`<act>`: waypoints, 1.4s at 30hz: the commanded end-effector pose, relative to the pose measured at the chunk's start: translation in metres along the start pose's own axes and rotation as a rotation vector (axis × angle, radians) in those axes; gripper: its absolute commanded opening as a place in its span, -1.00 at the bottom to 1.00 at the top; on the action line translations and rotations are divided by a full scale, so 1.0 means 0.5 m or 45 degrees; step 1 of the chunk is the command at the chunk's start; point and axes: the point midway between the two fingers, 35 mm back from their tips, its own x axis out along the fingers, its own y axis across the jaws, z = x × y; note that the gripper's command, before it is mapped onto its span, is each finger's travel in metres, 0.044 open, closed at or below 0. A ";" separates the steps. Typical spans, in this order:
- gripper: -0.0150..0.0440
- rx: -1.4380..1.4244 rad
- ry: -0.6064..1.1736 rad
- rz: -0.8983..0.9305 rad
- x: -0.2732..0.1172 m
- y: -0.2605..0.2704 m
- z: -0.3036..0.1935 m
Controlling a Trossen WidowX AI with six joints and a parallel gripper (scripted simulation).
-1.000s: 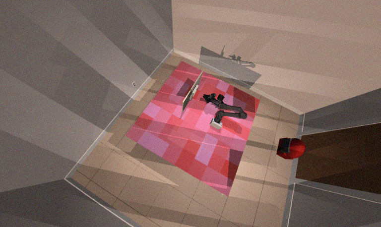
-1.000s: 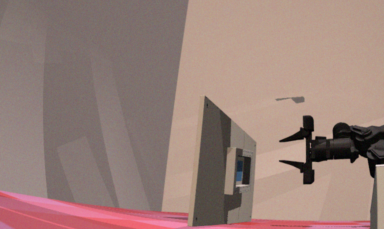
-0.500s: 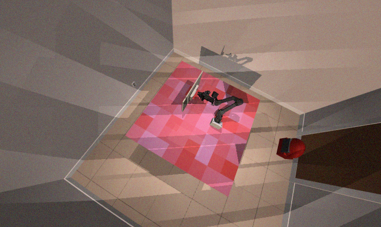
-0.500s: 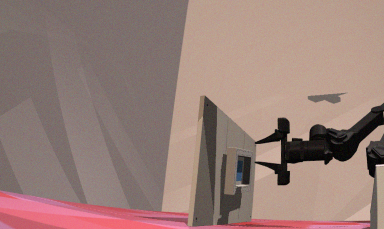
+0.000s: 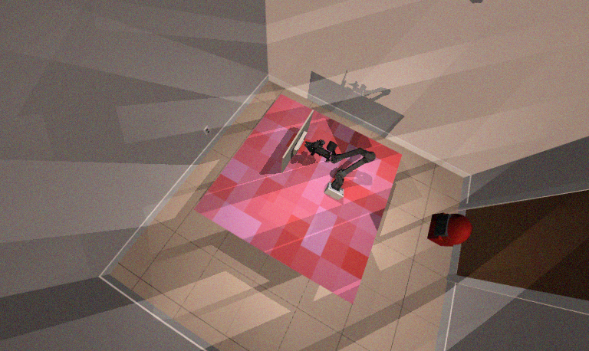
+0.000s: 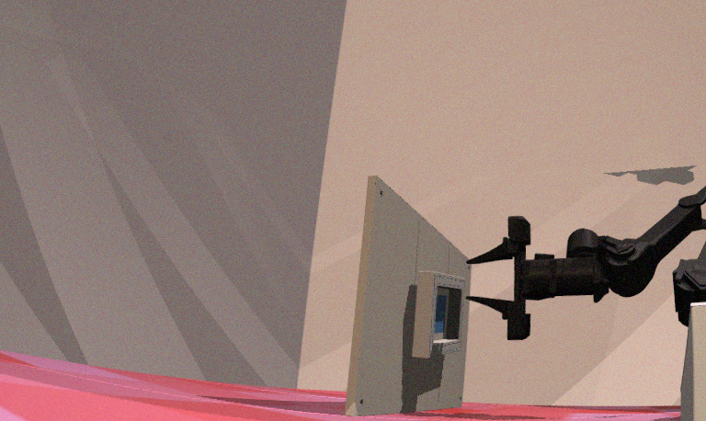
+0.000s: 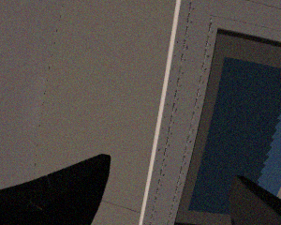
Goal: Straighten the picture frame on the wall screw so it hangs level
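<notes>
The picture frame (image 5: 299,142) (image 6: 424,312) (image 7: 192,56) is a thick, pale, boxy frame with a blue picture set deep inside, hanging on the upright panel. In the wrist view its left edge slants, but the panel seam slants much the same, so I cannot tell which side is high. The screw and notched strip are hidden. My gripper (image 5: 306,144) (image 6: 467,280) (image 7: 170,175) is open and empty, in front of the frame. In the wrist view one finger overlaps bare panel left of the frame and the other overlaps the picture's lower part. I see no contact.
The panel (image 5: 285,162) (image 6: 385,250) (image 7: 98,70) stands upright on a red and pink checked mat (image 5: 243,221). The arm's pale base (image 5: 333,192) stands on the same mat. A red rounded object (image 5: 455,230) is far off by the dark doorway.
</notes>
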 end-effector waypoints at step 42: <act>0.39 0.003 -0.004 -0.007 0.079 -0.003 0.000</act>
